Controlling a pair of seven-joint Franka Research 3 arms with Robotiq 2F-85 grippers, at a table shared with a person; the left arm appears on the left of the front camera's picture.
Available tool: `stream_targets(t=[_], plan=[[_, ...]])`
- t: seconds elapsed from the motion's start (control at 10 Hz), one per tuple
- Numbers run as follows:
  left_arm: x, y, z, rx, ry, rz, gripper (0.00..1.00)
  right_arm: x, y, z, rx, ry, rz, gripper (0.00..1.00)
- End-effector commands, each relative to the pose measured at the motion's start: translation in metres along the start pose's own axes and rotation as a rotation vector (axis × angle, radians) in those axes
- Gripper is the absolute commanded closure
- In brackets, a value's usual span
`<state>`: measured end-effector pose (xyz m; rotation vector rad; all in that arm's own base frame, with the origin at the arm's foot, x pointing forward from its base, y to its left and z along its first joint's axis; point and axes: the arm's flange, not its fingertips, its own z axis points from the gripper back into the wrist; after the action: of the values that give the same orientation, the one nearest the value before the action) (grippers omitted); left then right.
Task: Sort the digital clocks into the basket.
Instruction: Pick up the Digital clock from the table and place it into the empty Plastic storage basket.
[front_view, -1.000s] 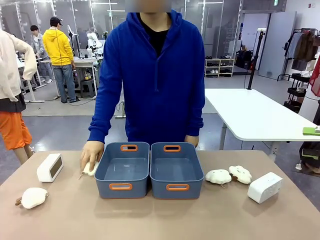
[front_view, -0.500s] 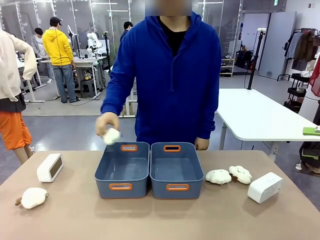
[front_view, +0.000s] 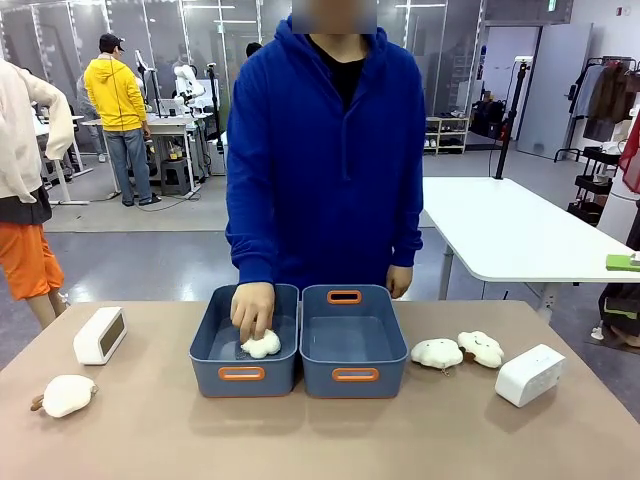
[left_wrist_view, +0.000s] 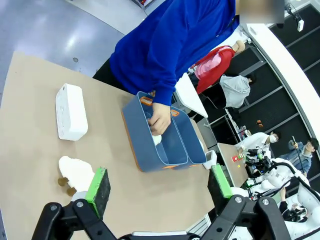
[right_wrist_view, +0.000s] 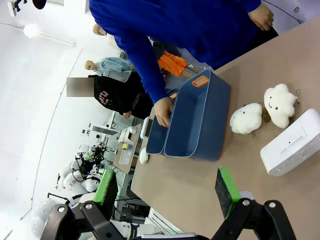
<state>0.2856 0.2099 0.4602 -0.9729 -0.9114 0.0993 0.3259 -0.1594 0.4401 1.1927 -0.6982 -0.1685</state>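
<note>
Front view: one clock (front_view: 100, 335) stands at the desk's (front_view: 320, 440) centre left and the other clock (front_view: 529, 375) at lower right, both outside the baskets. At centre, a person's hand (front_view: 252, 310) touches a plush toy (front_view: 262, 346) inside the left basket (front_view: 215, 372), with the right basket (front_view: 320, 372) alongside. Wrist views: the left tool (left_wrist_view: 159, 184) and right tool (right_wrist_view: 165, 192) are spread wide, holding nothing.

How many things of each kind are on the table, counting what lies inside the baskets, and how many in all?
Clocks: 2
Plush toys: 4
Baskets: 2
Total: 8
</note>
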Motion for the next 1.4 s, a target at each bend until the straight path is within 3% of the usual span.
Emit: stream_targets(t=[0.0,0.2,0.4,0.7,1.1,1.2,1.3], plan=[[0.0,0.0,0.0,-0.016,-0.008,0.003,0.0,0.006,0.007,-0.012,-0.15,0.047,0.019,0.0],[0.0,0.0,0.0,-0.016,-0.008,0.003,0.0,0.026,0.03,-0.042,-0.396,0.118,0.079,0.0],[0.0,0.0,0.0,-0.016,-0.008,0.003,0.0,0.043,0.041,-0.076,-0.645,0.089,-0.037,0.0],[0.0,0.0,0.0,-0.016,-0.008,0.003,0.0,0.06,0.038,-0.134,-0.869,0.095,-0.082,0.0],[0.0,0.0,0.0,-0.016,-0.008,0.003,0.0,0.059,0.039,-0.146,-0.895,0.167,-0.004,0.0],[0.0,0.0,0.0,-0.016,-0.008,0.003,0.0,0.059,0.041,-0.149,-0.838,0.279,0.18,0.0],[0.0,0.0,0.0,-0.016,-0.008,0.003,0.0,0.058,0.045,-0.151,-0.851,0.479,0.54,0.0]])
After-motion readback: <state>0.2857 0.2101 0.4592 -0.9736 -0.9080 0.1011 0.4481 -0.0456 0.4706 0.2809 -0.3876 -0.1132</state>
